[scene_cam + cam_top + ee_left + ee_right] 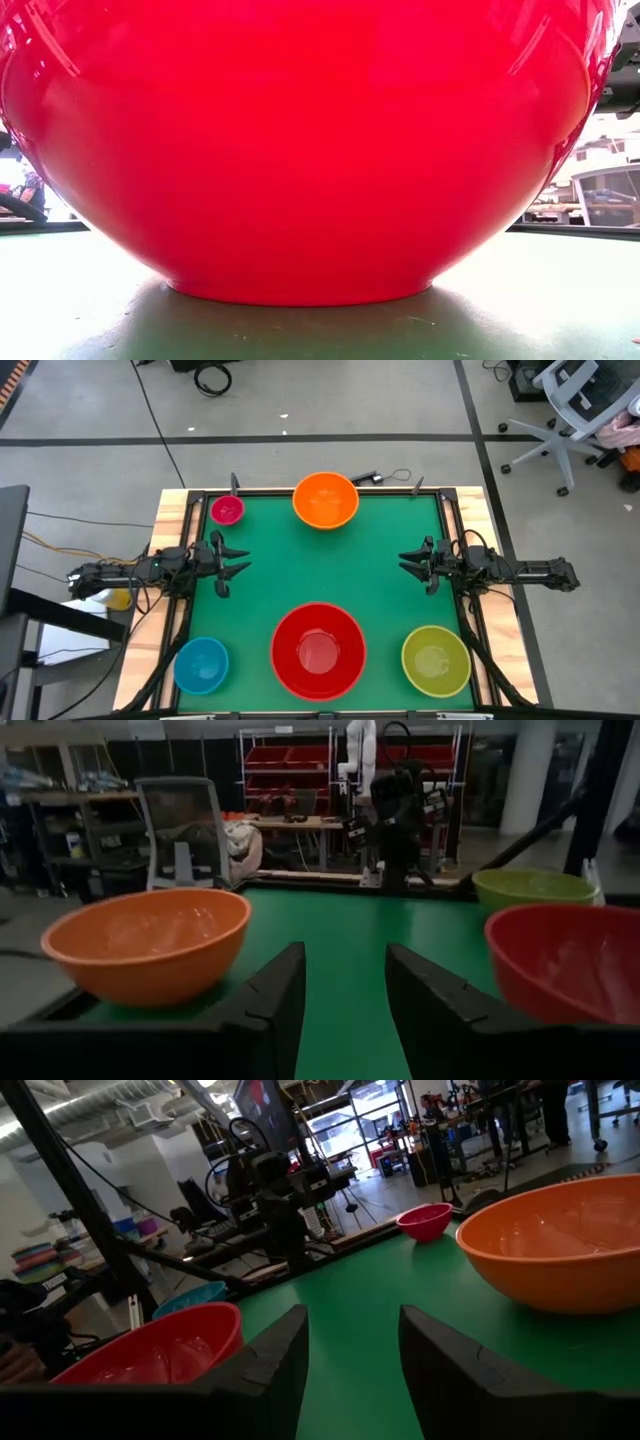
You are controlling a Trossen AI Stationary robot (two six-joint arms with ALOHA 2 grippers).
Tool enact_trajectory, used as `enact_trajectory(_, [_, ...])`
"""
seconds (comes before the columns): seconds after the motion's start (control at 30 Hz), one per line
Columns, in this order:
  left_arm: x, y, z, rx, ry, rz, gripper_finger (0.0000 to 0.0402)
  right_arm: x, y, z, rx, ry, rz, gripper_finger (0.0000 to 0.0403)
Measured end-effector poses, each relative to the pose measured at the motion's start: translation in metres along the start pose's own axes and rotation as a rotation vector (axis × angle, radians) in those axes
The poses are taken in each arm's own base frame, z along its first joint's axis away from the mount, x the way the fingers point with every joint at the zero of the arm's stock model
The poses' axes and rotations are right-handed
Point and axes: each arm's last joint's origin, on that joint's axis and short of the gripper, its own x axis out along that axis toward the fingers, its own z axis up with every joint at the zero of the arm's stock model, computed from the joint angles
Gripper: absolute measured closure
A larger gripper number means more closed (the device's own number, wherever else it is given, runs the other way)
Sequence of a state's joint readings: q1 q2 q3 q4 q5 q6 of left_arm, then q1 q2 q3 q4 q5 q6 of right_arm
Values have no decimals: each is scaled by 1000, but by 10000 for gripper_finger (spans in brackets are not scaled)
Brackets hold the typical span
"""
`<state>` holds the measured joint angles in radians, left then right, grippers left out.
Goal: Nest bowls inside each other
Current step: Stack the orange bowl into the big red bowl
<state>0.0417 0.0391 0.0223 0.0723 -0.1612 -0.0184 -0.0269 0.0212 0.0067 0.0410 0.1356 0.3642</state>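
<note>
Five bowls stand apart on their bases on the green table (330, 565). The red bowl (318, 650) is at the near middle and fills the low view (300, 140). The yellow-green bowl (436, 660) is near right, the blue bowl (201, 665) near left, the orange bowl (325, 500) far middle, the pink bowl (227, 510) far left. My left gripper (243, 560) waits open at the left edge, pointing level across the table, nothing between its fingers (345, 1010). My right gripper (405, 560) waits open at the right edge, likewise empty (350, 1370).
A wooden frame (170, 525) borders the table. Cables and a small dark object (365, 478) lie at the far edge. An office chair (575, 410) stands beyond the far right corner. Bare green surface lies in the middle between the two grippers.
</note>
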Motion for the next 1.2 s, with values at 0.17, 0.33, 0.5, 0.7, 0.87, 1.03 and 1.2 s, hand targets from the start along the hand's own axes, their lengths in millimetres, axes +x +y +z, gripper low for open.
enact_trajectory(0.17, [0,0,0,-44,-1,0,260,0,0,0,0,0,0,242])
enact_trajectory(0.33, [0,1,9,15,-93,31,260,0,-1,1,-10,-18,-35,242])
enact_trajectory(0.5, [-2,3,20,46,-201,118,260,-1,-3,12,93,-184,-167,242])
enact_trajectory(0.7, [-6,6,31,132,-305,214,260,-7,-3,32,124,-442,-299,242])
enact_trajectory(0.87, [-7,6,35,191,-343,235,260,-15,-1,48,241,-637,-297,242])
enact_trajectory(1.03, [-7,6,34,196,-323,240,260,-15,0,49,323,-663,-247,242])
enact_trajectory(1.2, [-7,6,37,191,-351,258,260,-17,-3,49,333,-695,-347,242])
